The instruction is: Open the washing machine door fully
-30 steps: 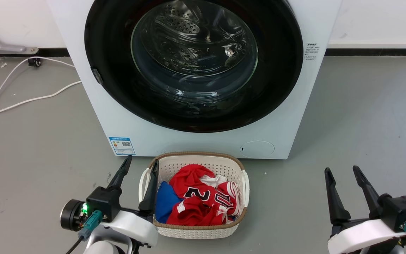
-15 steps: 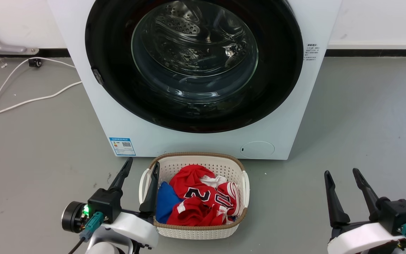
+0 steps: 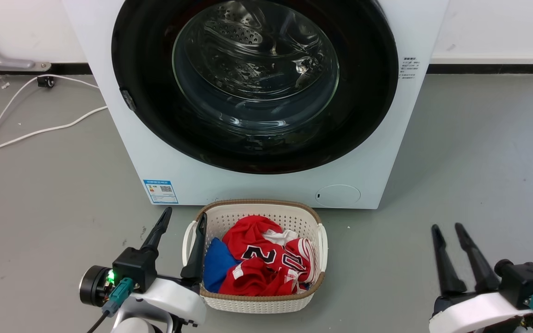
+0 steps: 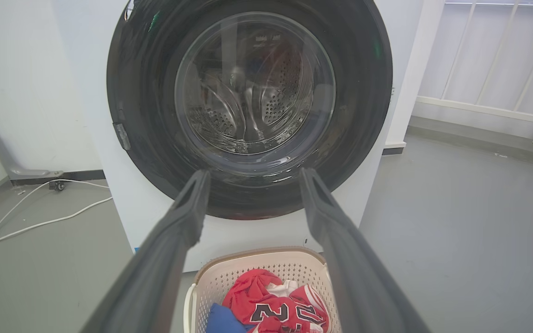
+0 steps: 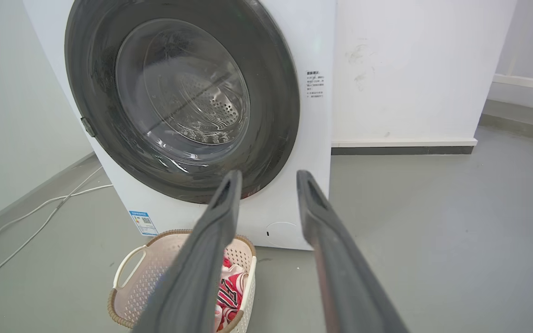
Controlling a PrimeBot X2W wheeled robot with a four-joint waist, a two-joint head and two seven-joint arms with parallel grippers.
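The washing machine door (image 3: 146, 101) is a glossy black ring around a bulging glass bowl, lying flush against the white machine (image 3: 377, 152). A small grey tab (image 3: 127, 99) sits on the door's left edge. The door also shows in the left wrist view (image 4: 146, 115) and the right wrist view (image 5: 275, 92). My left gripper (image 3: 185, 213) is open low on the left, well short of the door, its inner finger beside the basket's rim. My right gripper (image 3: 446, 226) hovers over the floor at lower right, open with a narrow gap and holding nothing. Each wrist view looks between that arm's own gripper fingers, left (image 4: 253, 173) and right (image 5: 268, 175), toward the door.
A white laundry basket (image 3: 253, 206) with red and blue clothes stands on the grey floor right in front of the machine. White cables (image 3: 30, 134) trail across the floor at the left. A white wall runs behind, with a white railing (image 4: 479, 108) off to the right.
The right gripper's fingers have drawn closer together and the gripper has sunk slightly in view. The left gripper and the door have hardly moved.
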